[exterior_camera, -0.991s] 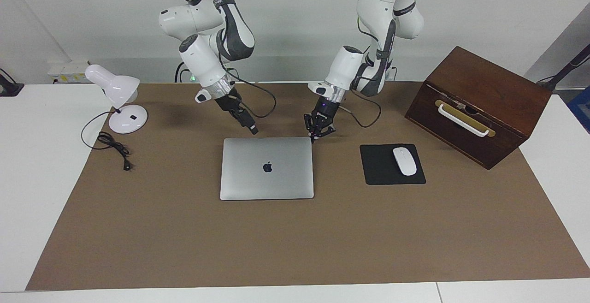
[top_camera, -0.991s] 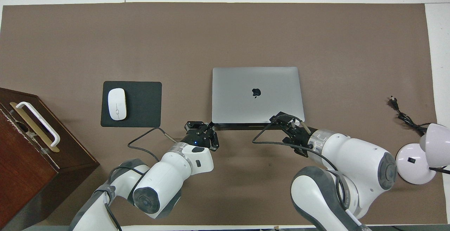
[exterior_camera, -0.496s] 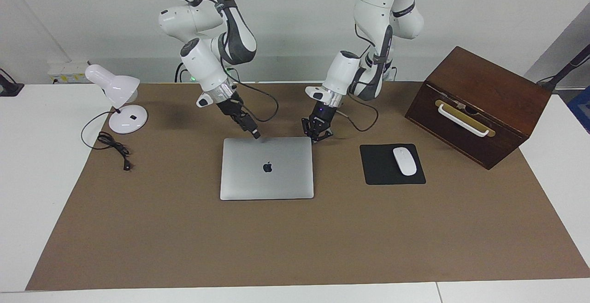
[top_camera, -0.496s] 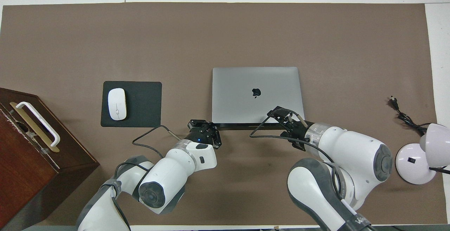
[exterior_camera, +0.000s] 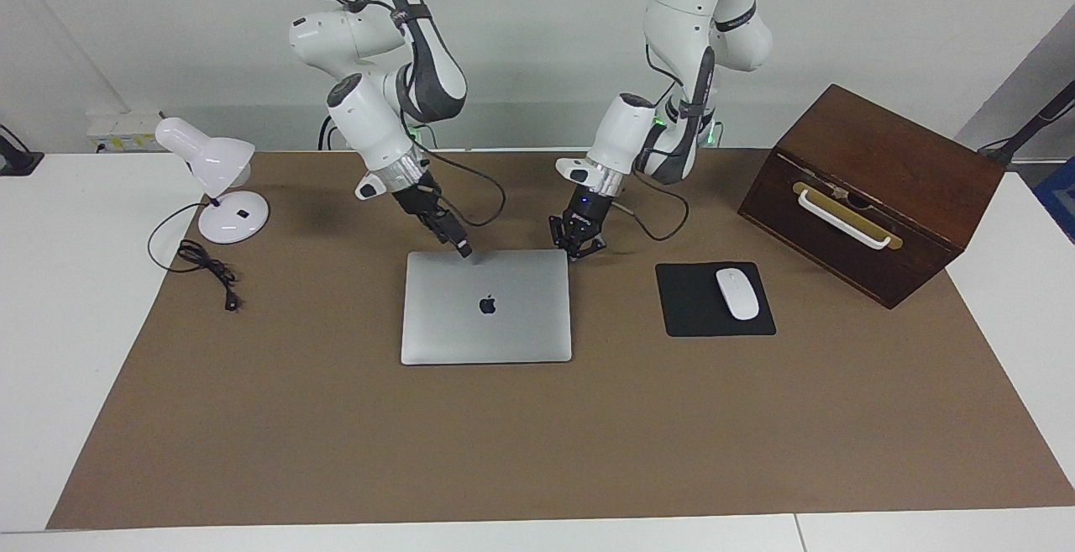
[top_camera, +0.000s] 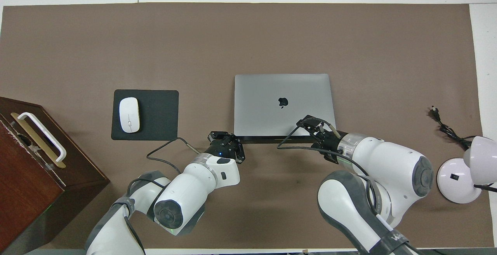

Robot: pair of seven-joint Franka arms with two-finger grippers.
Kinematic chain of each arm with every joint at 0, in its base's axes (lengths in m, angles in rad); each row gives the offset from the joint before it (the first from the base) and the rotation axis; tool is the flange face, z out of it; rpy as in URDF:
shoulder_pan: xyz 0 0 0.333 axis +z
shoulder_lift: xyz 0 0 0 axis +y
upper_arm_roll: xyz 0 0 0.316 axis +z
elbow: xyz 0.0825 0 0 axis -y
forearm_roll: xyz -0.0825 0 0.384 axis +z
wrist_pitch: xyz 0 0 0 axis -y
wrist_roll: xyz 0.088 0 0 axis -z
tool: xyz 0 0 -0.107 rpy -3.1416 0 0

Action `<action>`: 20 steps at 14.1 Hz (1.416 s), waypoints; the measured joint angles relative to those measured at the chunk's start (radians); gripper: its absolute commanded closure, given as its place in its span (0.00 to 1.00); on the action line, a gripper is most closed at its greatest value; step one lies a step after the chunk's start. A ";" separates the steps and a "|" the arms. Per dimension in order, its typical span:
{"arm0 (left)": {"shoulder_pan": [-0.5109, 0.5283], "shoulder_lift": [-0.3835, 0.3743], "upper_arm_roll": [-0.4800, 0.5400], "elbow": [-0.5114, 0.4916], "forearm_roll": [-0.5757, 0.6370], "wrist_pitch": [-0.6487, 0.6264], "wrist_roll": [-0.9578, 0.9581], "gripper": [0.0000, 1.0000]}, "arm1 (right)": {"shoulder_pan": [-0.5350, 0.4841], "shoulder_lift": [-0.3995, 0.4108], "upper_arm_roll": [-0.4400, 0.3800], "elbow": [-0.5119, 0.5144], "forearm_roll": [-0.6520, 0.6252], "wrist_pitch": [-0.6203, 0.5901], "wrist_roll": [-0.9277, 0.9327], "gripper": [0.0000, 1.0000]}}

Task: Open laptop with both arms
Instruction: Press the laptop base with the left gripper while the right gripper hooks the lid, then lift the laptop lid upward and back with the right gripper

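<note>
We poise our left gripper (exterior_camera: 576, 250) and right gripper (exterior_camera: 461, 248) at the shut laptop's (exterior_camera: 486, 307) near edge, ready to lift; right finger state unclear.

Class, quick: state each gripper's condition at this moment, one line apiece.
Left gripper: open, holding nothing, at the closed laptop's corner nearest the robots.
Right gripper: cannot tell whether open or closed, holding nothing; at the laptop's near edge.

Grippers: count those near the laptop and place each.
2. The left gripper is at the laptop corner nearest the mouse pad; the right gripper is over its robot-side edge.
</note>
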 measured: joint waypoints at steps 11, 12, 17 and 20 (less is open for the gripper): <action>-0.002 0.006 0.000 0.006 0.000 0.002 0.005 1.00 | -0.009 0.047 -0.004 0.061 0.000 0.001 -0.018 0.00; -0.002 0.006 0.000 0.006 0.000 0.002 0.005 1.00 | -0.009 0.048 -0.004 0.064 0.000 0.001 -0.018 0.00; -0.002 0.007 0.000 0.006 0.000 0.004 0.006 1.00 | -0.009 0.055 -0.007 0.081 0.000 0.001 -0.020 0.00; -0.002 0.007 0.000 0.007 0.000 0.004 0.007 1.00 | -0.011 0.072 -0.010 0.129 0.000 0.001 -0.021 0.00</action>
